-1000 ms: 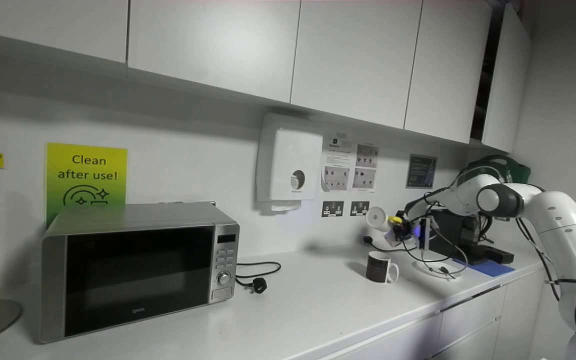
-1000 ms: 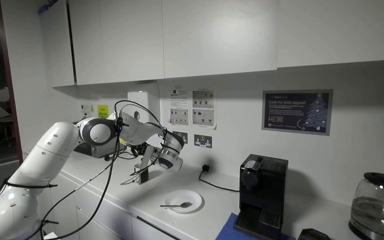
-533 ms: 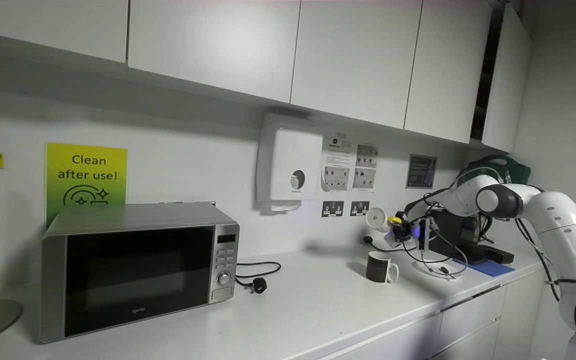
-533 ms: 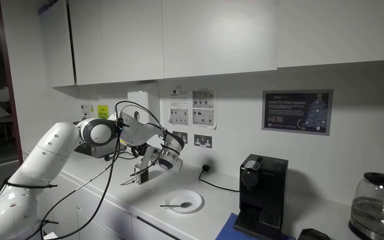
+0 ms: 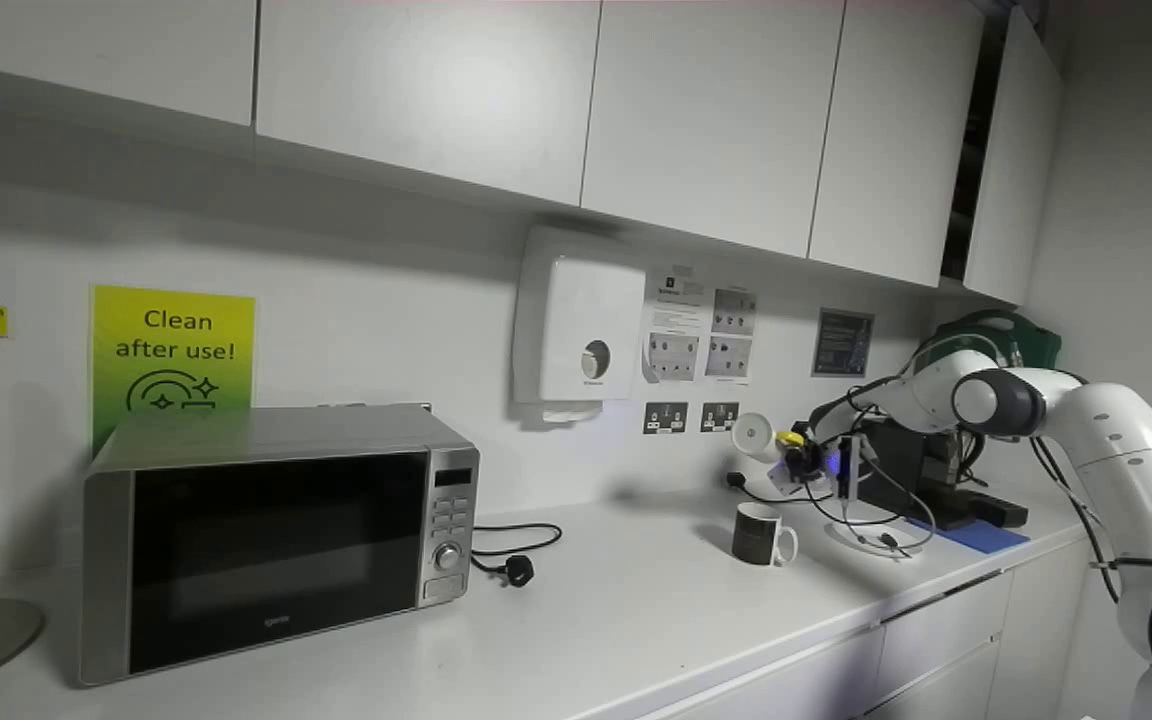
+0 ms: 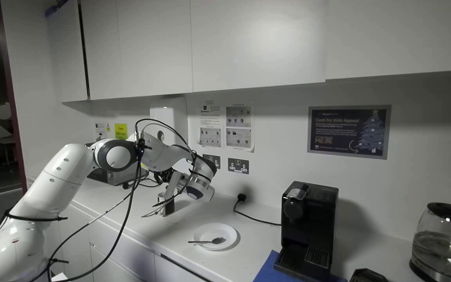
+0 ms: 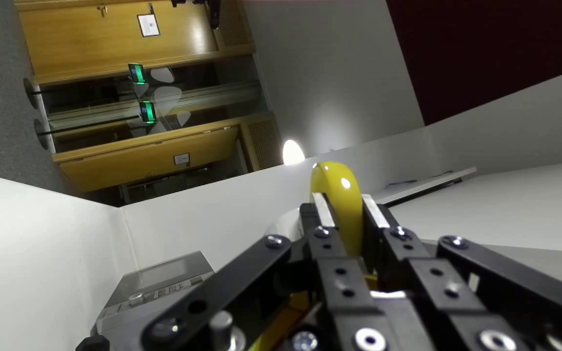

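My gripper [image 7: 347, 210] is shut on the yellow handle [image 7: 340, 204] of a white mug. The handle stands between the two finger pads, and part of the mug's white body [image 7: 285, 225] shows behind the left finger. In an exterior view the white mug [image 5: 753, 436] is tipped with its round base facing the camera. Its yellow handle [image 5: 789, 439] is at the gripper [image 5: 798, 460], above the counter; the mug's opening is hidden. A black and white mug [image 5: 754, 538] stands upright on the counter just below. In an exterior view the gripper [image 6: 163, 175] is partly hidden behind the arm.
A microwave [image 5: 276, 560] stands on the counter, with its cable and plug [image 5: 518, 570] beside it. A white plate [image 6: 227, 229] holds a spoon [image 6: 217, 240]. A black coffee machine [image 6: 309, 219] and a glass jug [image 6: 441, 246] stand further along. Wall cupboards [image 5: 706, 130] hang above.
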Robot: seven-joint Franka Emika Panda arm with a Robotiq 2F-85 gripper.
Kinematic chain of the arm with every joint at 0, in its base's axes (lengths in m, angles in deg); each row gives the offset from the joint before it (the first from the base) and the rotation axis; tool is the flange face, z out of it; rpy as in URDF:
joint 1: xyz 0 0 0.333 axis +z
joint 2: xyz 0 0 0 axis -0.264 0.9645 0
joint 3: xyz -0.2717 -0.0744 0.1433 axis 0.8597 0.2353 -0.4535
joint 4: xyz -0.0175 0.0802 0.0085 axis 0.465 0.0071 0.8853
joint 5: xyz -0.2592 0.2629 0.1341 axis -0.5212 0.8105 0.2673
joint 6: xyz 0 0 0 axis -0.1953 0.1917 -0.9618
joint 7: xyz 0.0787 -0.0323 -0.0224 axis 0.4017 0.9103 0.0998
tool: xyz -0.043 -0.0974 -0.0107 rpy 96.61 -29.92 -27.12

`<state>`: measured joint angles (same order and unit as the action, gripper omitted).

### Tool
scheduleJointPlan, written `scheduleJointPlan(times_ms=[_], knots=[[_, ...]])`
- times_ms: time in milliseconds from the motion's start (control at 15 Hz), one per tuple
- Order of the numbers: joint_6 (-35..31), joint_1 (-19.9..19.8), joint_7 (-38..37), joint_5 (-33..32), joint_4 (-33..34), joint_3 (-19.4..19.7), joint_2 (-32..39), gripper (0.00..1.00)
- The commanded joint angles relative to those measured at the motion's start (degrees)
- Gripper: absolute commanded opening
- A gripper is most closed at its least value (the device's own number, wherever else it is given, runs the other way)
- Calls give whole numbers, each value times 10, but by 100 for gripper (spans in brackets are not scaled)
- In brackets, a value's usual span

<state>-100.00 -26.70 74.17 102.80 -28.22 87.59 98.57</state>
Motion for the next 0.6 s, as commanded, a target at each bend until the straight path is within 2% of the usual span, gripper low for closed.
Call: scheduleJointPlan(times_ms=[0, 533], knots=[[40, -8, -28, 22, 24, -5, 10, 5], [26, 1, -21, 7, 21, 1, -8, 5]])
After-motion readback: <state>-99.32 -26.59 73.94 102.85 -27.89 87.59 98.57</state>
